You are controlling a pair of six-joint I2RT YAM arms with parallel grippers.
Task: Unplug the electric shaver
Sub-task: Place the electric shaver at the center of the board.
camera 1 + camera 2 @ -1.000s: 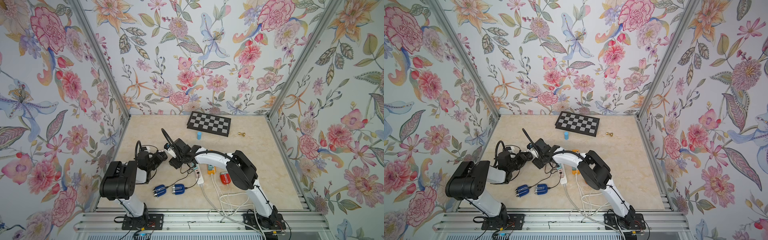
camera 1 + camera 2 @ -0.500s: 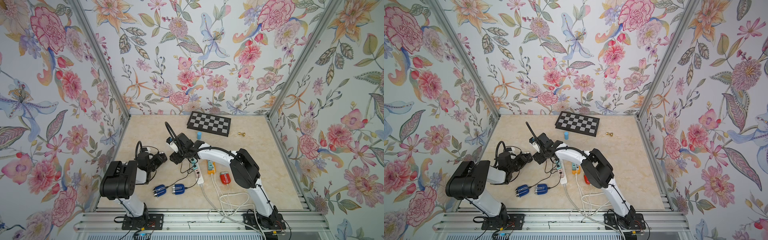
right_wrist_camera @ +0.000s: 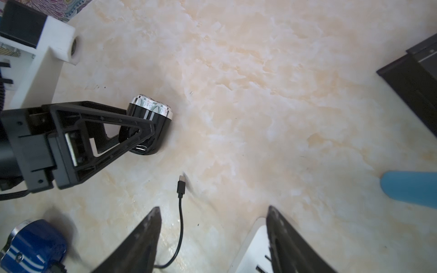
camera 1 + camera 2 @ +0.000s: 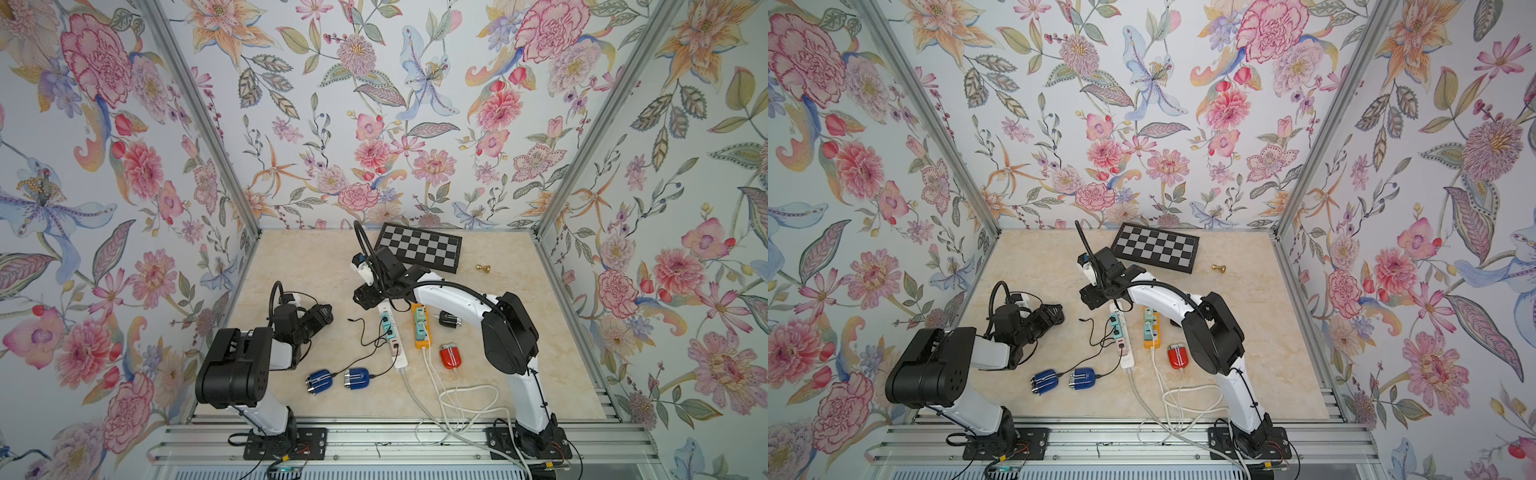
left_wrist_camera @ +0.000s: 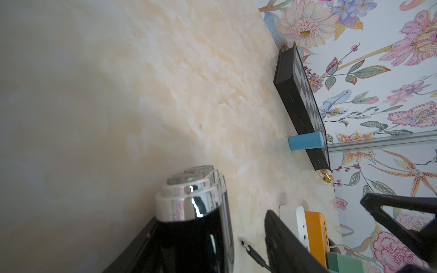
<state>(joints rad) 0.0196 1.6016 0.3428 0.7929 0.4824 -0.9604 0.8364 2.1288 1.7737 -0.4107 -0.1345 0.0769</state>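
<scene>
1. I have the left gripper (image 4: 325,312) low over the table (image 4: 291,266), to the left of the power strips; its jaws stand apart around the black shaver (image 3: 162,127); the left wrist view shows a clear gap between the shaver and one finger (image 5: 283,243), so nothing is clamped.
2. The black shaver lies on its side on the table between those fingers; its silver head pokes out past the fingertips.
3. The cable (image 3: 181,219) is out of the shaver; its plug (image 3: 181,184) lies bare on the table, apart from the shaver, between my two grippers.
4. The right gripper (image 3: 212,210) hangs over the far end of the white power strip (image 4: 392,338); its jaws are wide and hold nothing; the cable runs along the table beneath them.
5. The orange power strip (image 4: 420,328) lies just beside the white one; a red shaver (image 4: 451,356) sits near its front end; a blue shaver (image 4: 319,382) and a second blue shaver (image 4: 358,377) lie side by side towards the front; the chessboard (image 4: 419,251) lies by the back wall.
</scene>
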